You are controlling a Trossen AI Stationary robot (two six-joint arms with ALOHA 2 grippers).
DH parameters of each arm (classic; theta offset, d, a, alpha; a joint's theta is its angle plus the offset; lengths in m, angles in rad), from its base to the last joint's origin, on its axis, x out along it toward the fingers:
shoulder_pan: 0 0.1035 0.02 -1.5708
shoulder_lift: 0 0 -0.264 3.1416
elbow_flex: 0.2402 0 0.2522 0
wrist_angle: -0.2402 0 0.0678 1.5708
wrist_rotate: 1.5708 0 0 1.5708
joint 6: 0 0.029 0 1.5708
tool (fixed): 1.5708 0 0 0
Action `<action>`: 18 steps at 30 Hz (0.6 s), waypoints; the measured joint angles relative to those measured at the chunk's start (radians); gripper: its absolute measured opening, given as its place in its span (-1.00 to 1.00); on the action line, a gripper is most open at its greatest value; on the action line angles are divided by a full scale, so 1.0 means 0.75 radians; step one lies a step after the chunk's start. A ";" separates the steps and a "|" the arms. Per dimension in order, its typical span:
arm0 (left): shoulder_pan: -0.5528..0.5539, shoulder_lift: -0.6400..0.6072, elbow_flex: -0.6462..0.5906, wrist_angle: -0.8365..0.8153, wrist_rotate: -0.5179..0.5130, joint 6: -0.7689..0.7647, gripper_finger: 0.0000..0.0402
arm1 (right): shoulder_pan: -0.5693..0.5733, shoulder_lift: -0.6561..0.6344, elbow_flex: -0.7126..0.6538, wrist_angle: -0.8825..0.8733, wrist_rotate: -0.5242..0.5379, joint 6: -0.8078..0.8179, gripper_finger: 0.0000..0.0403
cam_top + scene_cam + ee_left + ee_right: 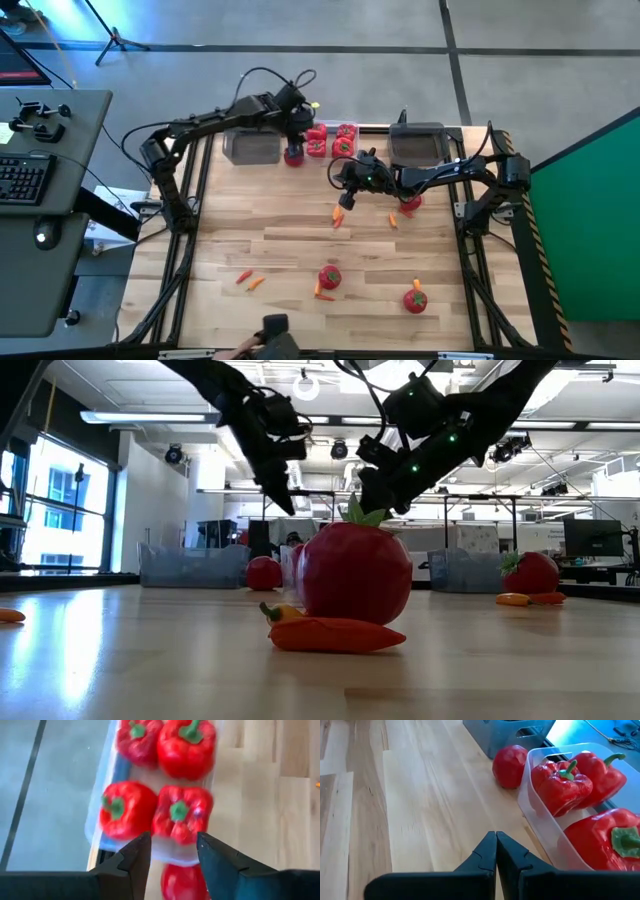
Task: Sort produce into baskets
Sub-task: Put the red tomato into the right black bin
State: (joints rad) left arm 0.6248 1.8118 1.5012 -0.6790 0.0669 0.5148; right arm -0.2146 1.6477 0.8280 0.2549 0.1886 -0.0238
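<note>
The clear basket (332, 138) at the far edge holds several red bell peppers (186, 750). A dark grey basket (252, 147) stands to its left and another (417, 142) to its right. A red tomato (294, 155) rests on the table between the left grey basket and the clear one. My left gripper (172, 852) hovers open just above this tomato (182, 882), at the clear basket's near-left corner. My right gripper (496, 851) is shut and empty over the table just near of the clear basket (580, 795).
Loose tomatoes lie at the right (410, 203) and near the front edge (329, 277) (415, 298). Small orange peppers (338, 213) (392, 221) (250, 280) are scattered over the wooden table. In the low view a tomato (355, 572) sits behind a small pepper (335, 635).
</note>
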 joint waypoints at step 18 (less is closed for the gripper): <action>0.104 0.038 -0.240 0.196 -0.123 -0.050 -0.99 | -0.062 0.000 0.000 -0.122 0.000 -0.086 -1.00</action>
State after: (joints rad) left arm 0.7031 1.8406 1.3209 -0.5320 -0.0254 0.4775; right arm -0.2614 1.6478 0.8280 0.1631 0.1889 -0.0881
